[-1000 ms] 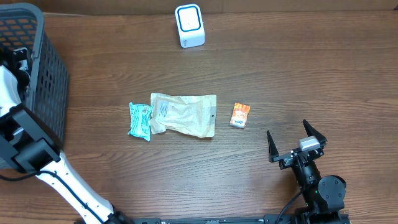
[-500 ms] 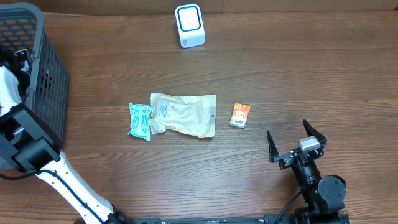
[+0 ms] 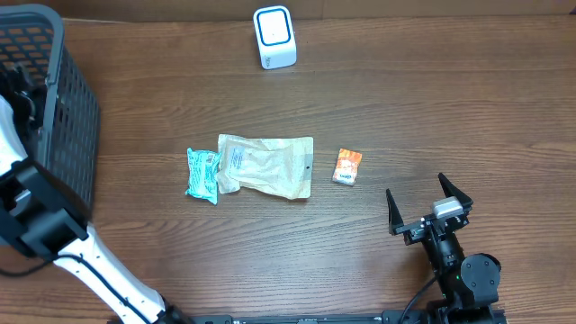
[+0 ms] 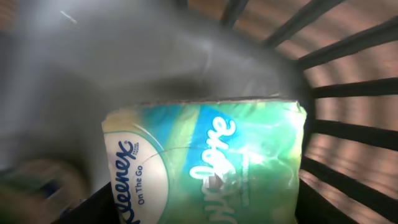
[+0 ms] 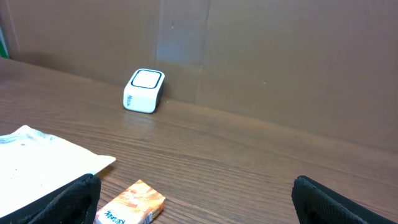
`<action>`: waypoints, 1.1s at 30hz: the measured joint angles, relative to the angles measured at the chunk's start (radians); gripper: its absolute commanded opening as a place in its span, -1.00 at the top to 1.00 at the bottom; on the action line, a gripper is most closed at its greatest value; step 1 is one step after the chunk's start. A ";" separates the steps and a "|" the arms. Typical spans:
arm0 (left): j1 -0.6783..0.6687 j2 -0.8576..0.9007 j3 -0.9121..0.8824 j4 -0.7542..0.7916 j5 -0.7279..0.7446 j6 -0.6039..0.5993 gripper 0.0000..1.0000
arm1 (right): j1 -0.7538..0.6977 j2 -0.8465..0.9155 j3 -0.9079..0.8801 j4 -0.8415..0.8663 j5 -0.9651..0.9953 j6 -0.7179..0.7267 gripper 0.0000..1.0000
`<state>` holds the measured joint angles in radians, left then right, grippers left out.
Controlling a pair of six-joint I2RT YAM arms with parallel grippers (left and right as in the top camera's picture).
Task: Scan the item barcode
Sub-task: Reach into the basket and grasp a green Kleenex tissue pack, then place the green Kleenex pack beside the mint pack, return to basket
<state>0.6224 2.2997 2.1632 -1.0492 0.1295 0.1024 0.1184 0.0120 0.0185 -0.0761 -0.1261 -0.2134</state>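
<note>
Left wrist: left end effector (image 4: 200,210) pinches tissue pack (image 4: 205,158) (inside basket (image 4: 348,90)).

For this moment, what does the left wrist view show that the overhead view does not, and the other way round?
Only the left wrist view: a green-and-blue Kleenex tissue pack, close up, inside the basket.
Only the overhead view: the white scanner at the far edge of the table, a teal packet against a beige pouch, an orange box apart to their right, and the right gripper, open and empty.
Both: the basket, seen from outside overhead and as dark bars from within at the wrist.
</note>
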 measured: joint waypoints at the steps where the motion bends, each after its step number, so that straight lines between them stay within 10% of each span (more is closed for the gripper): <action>1: 0.000 -0.031 0.005 -0.007 -0.001 -0.005 -0.14 | 0.000 0.000 0.000 0.000 0.000 0.000 -1.00; 23: -0.154 -0.626 0.043 -0.439 0.164 -0.071 -0.22 | 0.000 0.000 0.000 0.000 0.000 0.000 -1.00; 33: -0.429 -0.624 -0.351 -0.405 0.167 -0.006 -0.20 | 0.000 0.000 0.000 0.000 0.000 0.000 -1.00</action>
<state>0.1932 1.6752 1.8122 -1.4540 0.2962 0.0967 0.1184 0.0120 0.0185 -0.0761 -0.1261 -0.2134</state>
